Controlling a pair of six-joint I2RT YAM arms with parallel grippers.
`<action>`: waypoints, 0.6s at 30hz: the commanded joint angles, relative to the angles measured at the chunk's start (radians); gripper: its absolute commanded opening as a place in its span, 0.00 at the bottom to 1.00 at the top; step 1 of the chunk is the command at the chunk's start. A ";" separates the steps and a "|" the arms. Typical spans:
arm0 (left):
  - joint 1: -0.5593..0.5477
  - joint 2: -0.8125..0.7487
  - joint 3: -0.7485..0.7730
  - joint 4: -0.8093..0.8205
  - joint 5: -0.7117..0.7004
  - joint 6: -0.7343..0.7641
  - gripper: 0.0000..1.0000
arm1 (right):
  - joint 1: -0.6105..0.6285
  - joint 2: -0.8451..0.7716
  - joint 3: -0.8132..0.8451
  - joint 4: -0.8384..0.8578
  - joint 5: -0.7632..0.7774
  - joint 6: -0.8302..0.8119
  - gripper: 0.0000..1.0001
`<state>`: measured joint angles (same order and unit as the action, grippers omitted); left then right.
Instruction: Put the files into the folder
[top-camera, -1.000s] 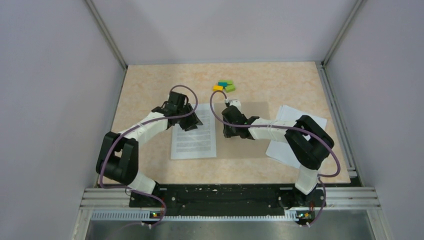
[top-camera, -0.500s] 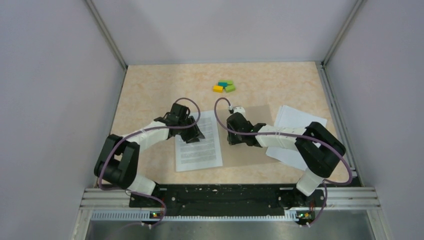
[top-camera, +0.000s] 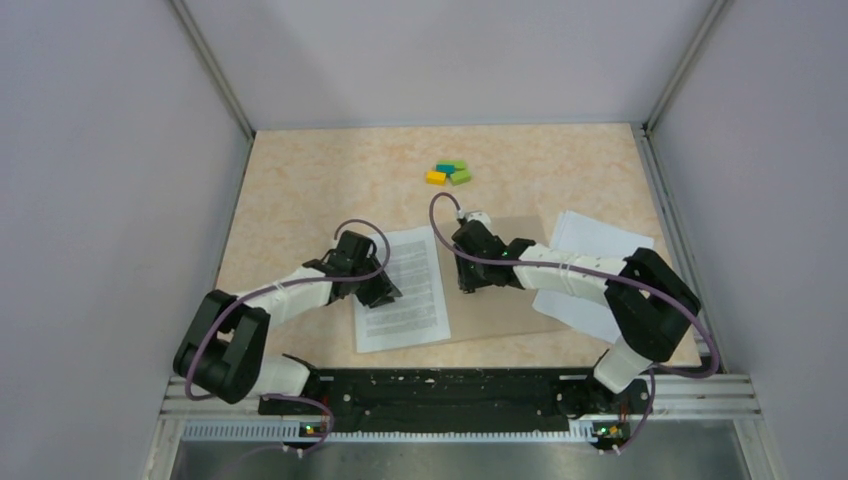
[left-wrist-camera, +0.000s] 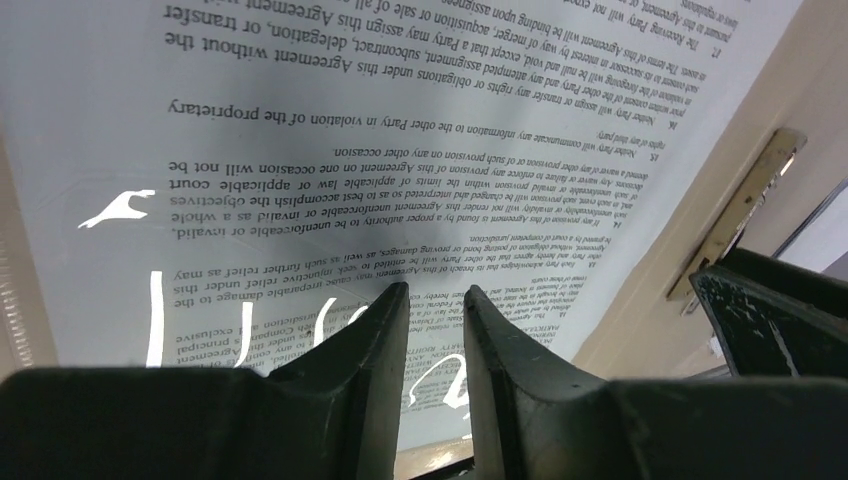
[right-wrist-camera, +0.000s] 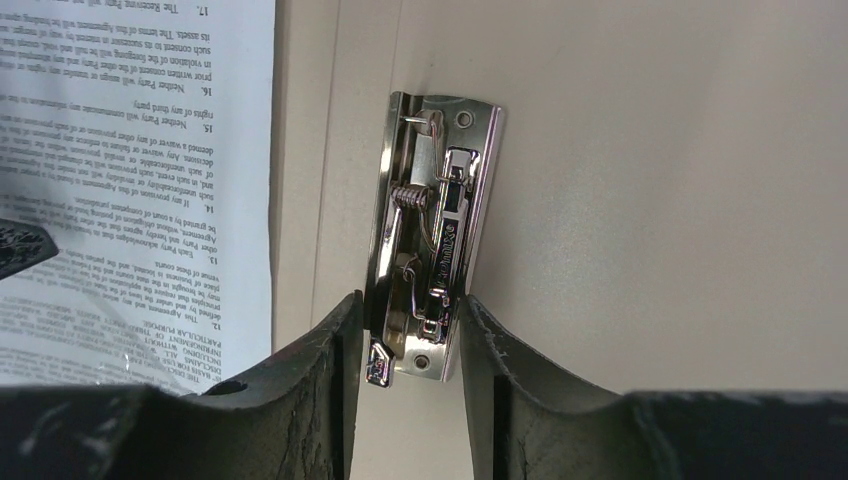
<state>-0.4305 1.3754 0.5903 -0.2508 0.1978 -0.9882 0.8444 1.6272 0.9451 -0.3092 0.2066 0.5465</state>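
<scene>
Folder (top-camera: 505, 305): flat on the counter (top-camera: 300, 180), right of centre, closer to the near edge than the far one. Metal clip (right-wrist-camera: 435, 220) sits at its left side, running near-to-far.

Right claw (top-camera: 468, 275): over the folder's left part, fingers part open above the clip, not gripping it.

Printed sheet (top-camera: 410, 285): text side up, centre of the counter towards the near edge, slightly skewed. Its right edge runs along the folder's left edge; overlap not discernible.

Left claw (top-camera: 378, 290): tips down on the sheet's left part. Fingers (left-wrist-camera: 385, 325) drawn nearly together, only a narrow slit between; cannot tell whether any paper is nipped.

More white sheets (top-camera: 600, 245): loose pile by the right edge, partly under the right arm, next to the folder.

Coloured blocks (top-camera: 447, 173): small cluster near the middle of the far edge, well apart from both claws
</scene>
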 joint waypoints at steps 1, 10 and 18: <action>-0.017 -0.021 -0.053 -0.050 -0.178 -0.064 0.33 | 0.020 -0.078 0.069 -0.105 0.032 0.022 0.37; -0.023 -0.046 -0.063 -0.079 -0.275 -0.069 0.34 | 0.045 -0.043 0.089 -0.160 0.063 0.058 0.38; -0.024 -0.041 -0.067 -0.072 -0.272 -0.074 0.34 | 0.045 -0.036 0.099 -0.167 0.071 0.065 0.59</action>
<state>-0.4591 1.3197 0.5621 -0.2470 0.0334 -1.0756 0.8814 1.5982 0.9951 -0.4625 0.2485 0.6052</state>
